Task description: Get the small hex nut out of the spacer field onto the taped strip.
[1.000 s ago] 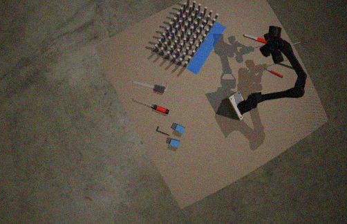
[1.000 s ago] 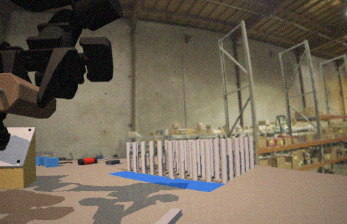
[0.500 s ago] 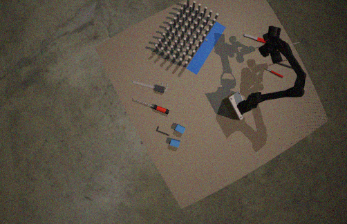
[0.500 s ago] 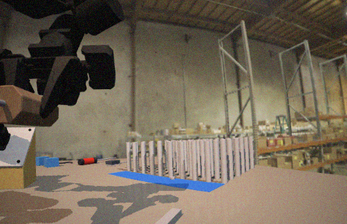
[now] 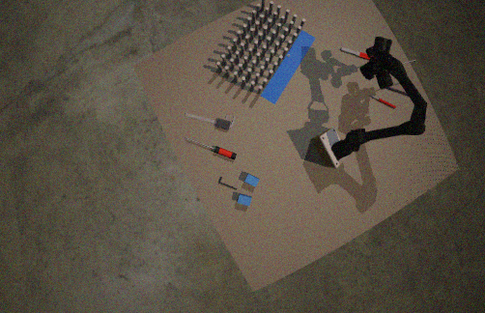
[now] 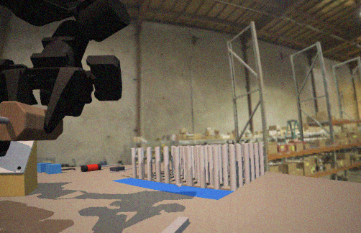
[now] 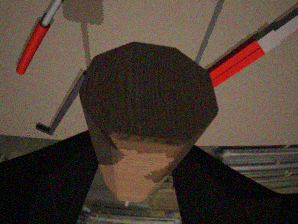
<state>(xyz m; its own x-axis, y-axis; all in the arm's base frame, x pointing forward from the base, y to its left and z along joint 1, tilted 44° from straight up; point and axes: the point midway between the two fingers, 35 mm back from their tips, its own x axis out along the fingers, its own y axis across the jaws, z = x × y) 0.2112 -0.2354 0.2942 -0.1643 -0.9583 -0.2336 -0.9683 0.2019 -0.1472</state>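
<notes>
My black gripper (image 5: 377, 72) (image 6: 41, 104) (image 7: 137, 139) clasps the brown faceted wooden handle (image 6: 28, 122) (image 7: 147, 95) of a tool above the tan tabletop (image 5: 292, 227) (image 6: 282, 201) (image 7: 150, 15). Well apart from it, pale standing metal spacers (image 5: 259, 53) (image 6: 199, 165) rise behind 1 blue taped strip (image 5: 288, 69) (image 6: 174, 188). Beyond them, 2 blue blocks (image 5: 247, 189) (image 6: 49, 167) lie near 1 red-and-black screwdriver (image 5: 225, 153) (image 6: 91, 167). I cannot make out the hex nut.

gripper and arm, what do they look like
The arm is matte black all over, with chunky, angular links and blocky joints. The gripper is black too, its fingers broad, faceted wedges that taper toward the tips. No cables or markings can be made out in this dim light.
</notes>
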